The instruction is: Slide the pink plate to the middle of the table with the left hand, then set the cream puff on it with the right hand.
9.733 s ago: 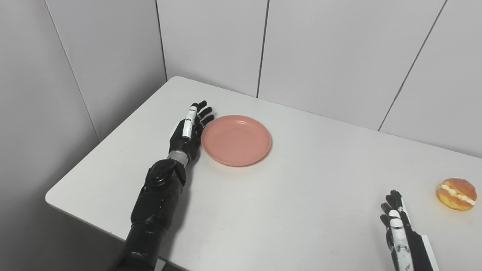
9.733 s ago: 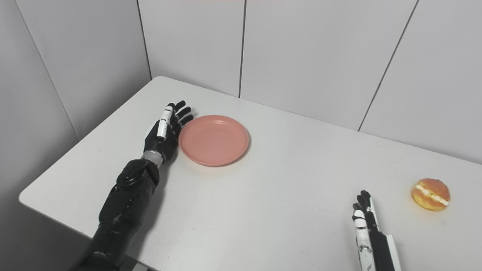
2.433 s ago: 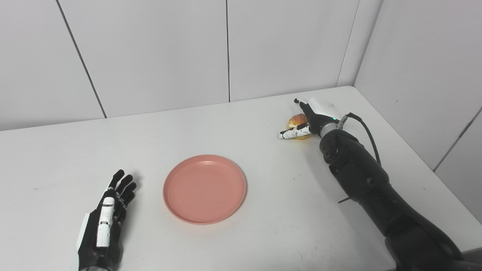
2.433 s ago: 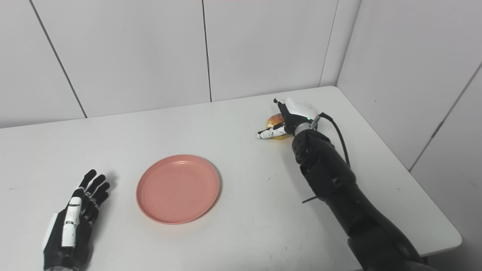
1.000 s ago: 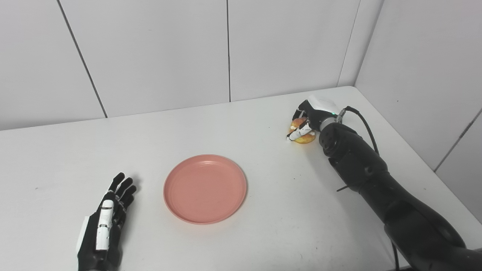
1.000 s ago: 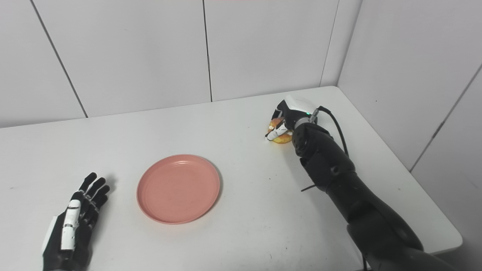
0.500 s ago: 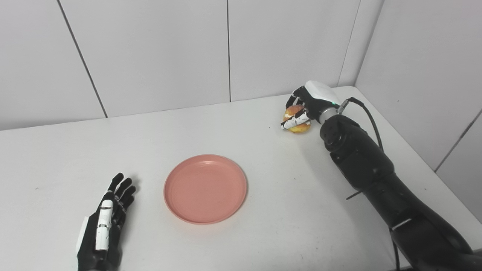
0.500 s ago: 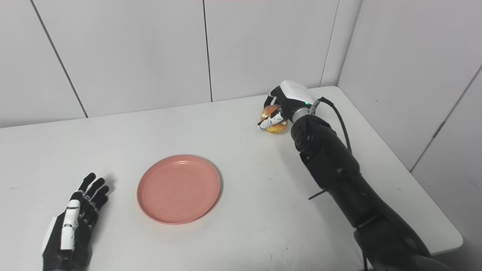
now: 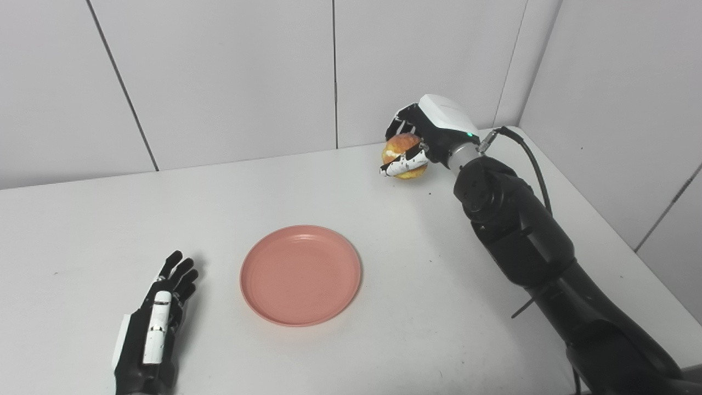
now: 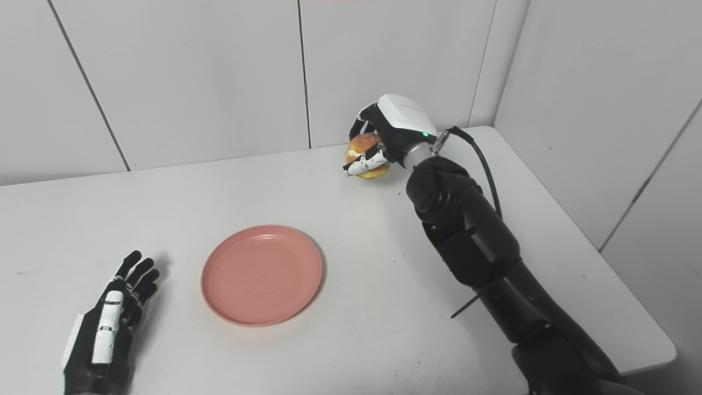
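Observation:
The pink plate point(image 9: 300, 275) lies flat near the middle of the white table point(image 9: 428, 307), with nothing on it. My right hand point(image 9: 425, 137) is shut on the cream puff point(image 9: 403, 149), a golden bun with a white filling line, and holds it in the air above the far right part of the table. Its fingers wrap the puff from above and its thumb from below. My left hand point(image 9: 156, 323) rests open on its edge on the table, thumb up, to the left of the plate, apart from it.
White wall panels stand close behind the table and along its right side. The table's right edge and rounded front right corner point(image 10: 666, 345) show in the right eye view. A black cable point(image 9: 535, 170) runs along my right forearm.
My right hand closed on the cream puff, lifted it off the table and carried it up and to the left. The left hand and the plate have stayed still.

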Motion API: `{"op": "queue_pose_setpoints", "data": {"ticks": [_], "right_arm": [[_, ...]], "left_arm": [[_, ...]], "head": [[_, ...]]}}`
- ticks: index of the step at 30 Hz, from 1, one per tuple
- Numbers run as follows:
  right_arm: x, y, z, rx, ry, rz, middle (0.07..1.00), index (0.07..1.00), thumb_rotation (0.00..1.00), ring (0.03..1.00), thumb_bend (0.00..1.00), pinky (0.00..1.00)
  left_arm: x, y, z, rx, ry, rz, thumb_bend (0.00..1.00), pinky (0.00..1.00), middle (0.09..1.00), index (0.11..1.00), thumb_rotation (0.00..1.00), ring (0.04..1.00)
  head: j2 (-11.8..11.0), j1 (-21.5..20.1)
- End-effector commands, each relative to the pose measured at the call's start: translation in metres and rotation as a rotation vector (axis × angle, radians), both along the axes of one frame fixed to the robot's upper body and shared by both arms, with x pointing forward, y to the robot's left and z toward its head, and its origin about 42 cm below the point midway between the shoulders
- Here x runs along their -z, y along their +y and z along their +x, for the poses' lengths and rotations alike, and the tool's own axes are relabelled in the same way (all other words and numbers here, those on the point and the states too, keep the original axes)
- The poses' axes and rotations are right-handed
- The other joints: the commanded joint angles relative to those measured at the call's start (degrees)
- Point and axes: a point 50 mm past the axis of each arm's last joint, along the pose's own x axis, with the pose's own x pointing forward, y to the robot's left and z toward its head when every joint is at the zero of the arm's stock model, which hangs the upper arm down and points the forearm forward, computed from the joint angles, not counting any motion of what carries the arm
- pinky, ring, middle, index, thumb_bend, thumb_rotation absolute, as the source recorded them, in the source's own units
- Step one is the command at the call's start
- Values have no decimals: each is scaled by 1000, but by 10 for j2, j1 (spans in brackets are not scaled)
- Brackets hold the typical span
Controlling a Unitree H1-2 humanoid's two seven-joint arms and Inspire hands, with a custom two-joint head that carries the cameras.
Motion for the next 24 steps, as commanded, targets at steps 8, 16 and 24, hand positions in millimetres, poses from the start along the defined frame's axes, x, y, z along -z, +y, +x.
{"op": "queue_pose_setpoints", "data": {"ticks": [8, 16, 24], "right_arm": [[-29, 48, -23, -170, -99, 10, 451, 489, 130, 383, 503, 303], [-20, 79, -39, -257, -92, -14, 436, 489, 133, 350, 507, 270], [-2, 101, -52, -348, -40, -3, 455, 490, 130, 366, 507, 280]], "left_arm": [[10, -16, -20, -28, -28, 69, 486, 905, 909, 900, 895, 902], [3, -29, -26, -41, -66, 131, 470, 922, 926, 915, 913, 927], [-5, -43, -27, -66, -82, 142, 436, 924, 925, 918, 918, 932]], "head": [[6, 34], [19, 81], [29, 121]]}}
